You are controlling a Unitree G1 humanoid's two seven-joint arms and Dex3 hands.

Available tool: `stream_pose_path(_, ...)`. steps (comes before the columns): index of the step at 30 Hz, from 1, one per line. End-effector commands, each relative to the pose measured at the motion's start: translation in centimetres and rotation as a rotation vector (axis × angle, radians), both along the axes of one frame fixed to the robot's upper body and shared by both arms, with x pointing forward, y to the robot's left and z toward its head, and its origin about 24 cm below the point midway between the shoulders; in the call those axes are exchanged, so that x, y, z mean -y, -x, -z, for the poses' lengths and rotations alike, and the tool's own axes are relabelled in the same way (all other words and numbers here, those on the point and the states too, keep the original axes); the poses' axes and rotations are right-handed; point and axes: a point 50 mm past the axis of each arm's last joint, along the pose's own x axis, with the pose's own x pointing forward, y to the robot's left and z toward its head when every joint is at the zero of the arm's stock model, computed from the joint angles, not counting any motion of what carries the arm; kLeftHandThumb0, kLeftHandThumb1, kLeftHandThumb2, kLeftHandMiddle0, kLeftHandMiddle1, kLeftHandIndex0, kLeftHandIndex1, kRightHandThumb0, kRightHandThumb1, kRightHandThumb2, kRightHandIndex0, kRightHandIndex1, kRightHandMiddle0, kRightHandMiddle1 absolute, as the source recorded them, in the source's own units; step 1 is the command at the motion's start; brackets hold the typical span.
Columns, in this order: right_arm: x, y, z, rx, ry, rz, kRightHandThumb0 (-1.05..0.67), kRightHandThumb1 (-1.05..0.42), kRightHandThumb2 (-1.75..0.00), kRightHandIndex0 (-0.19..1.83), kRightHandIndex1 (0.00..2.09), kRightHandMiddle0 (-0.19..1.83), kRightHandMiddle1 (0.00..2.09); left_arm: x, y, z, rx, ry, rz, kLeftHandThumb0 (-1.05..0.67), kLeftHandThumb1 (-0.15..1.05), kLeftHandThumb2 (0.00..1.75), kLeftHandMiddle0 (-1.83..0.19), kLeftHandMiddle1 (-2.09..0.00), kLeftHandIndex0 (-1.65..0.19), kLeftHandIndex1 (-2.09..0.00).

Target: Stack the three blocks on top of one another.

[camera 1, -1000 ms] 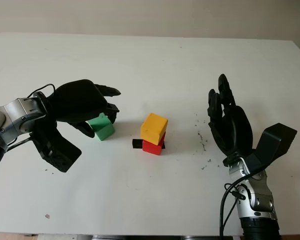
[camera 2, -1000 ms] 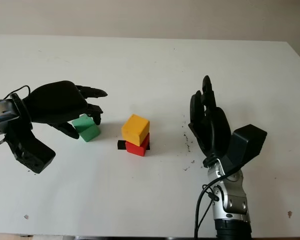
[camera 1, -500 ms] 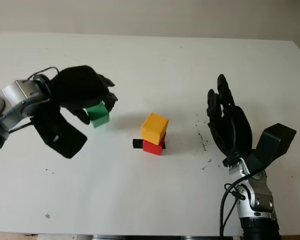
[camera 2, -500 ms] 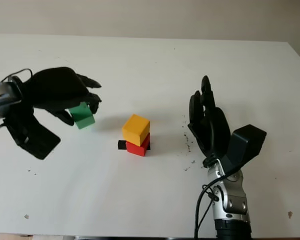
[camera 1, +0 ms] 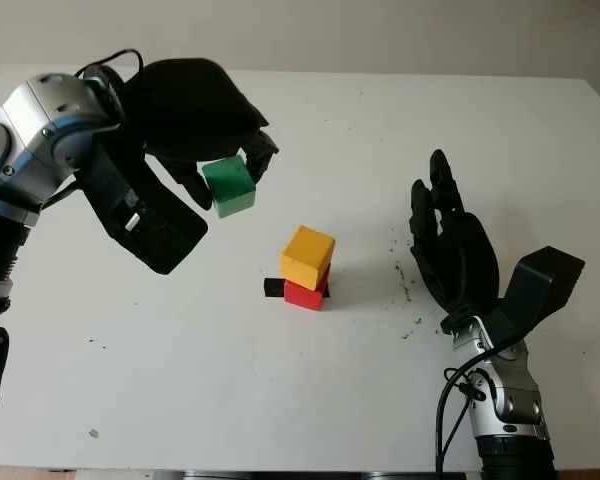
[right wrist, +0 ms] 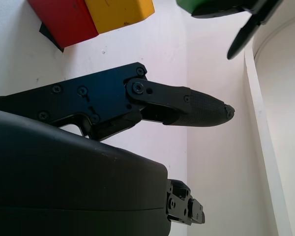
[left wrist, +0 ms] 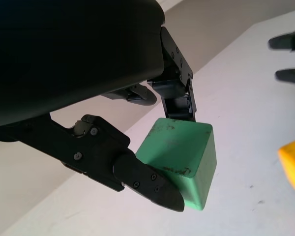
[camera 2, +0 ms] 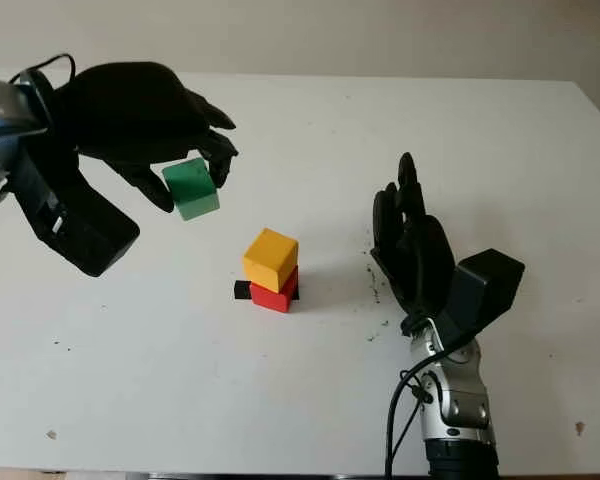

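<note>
A green cube block (camera 1: 228, 186) is gripped in the fingers of the left hand (camera 1: 195, 115), raised above the white table (camera 1: 310, 400) toward its far left. A yellow cube block (camera 1: 308, 257) is stacked on a red block (camera 1: 304, 294) mid-table. The right hand (camera 1: 452, 250) is held open near the right edge.

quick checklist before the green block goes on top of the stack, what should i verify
1. Grip: left hand holds the green cube block between its fingers, lifted off the white table: ok.
2. Base: yellow cube block sits on the red block: ok.
3. Yellow block squared with the red one: not ok, it looks twisted and offset.
4. Green block above the stack: not ok, it is off to the left.
5. Right hand open, apart from the stack: ok.
</note>
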Motion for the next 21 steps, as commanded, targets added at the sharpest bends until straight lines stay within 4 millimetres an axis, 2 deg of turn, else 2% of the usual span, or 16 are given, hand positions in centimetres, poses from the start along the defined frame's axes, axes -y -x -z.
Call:
stream_pose_path(1,-0.1,0.0,0.0,0.009,0.005,-0.001,-0.68,-1.05,-0.58,-0.19,0.0,-0.19,0.0,0.8,0.6,-1.5,0.008,0.034,0.028,-0.43,0.9,0.06,-0.4,-0.05,-0.58,-1.19)
stream_pose_path(7,-0.3,-0.1,0.0,0.019,0.017,0.006,-0.68,-1.05,-0.59,-0.19,0.0,-0.19,0.0,1.3,1.0,-2.1,-0.171,0.138,0.02,-0.39,0.94,0.06,-0.36,-0.04,-0.5,-1.27)
stream_pose_path(15,-0.6,-0.2,0.1,0.011,0.005,0.01,-0.7,-1.05,-0.56,-0.19,0.0,-0.19,0.0,1.6,1.6,-2.6,-0.208,0.193,-0.015,-0.42,0.99,0.06,-0.34,-0.05,-0.36,-1.45)
stream_pose_path(21,-0.8,-0.3,0.1,0.012,0.011,0.003,-0.69,-1.05,-0.57,-0.19,0.0,-0.19,0.0,1.6,1.6,-2.3,-0.289,0.291,-0.092,-0.38,0.99,0.05,-0.32,-0.05,-0.37,-1.38)
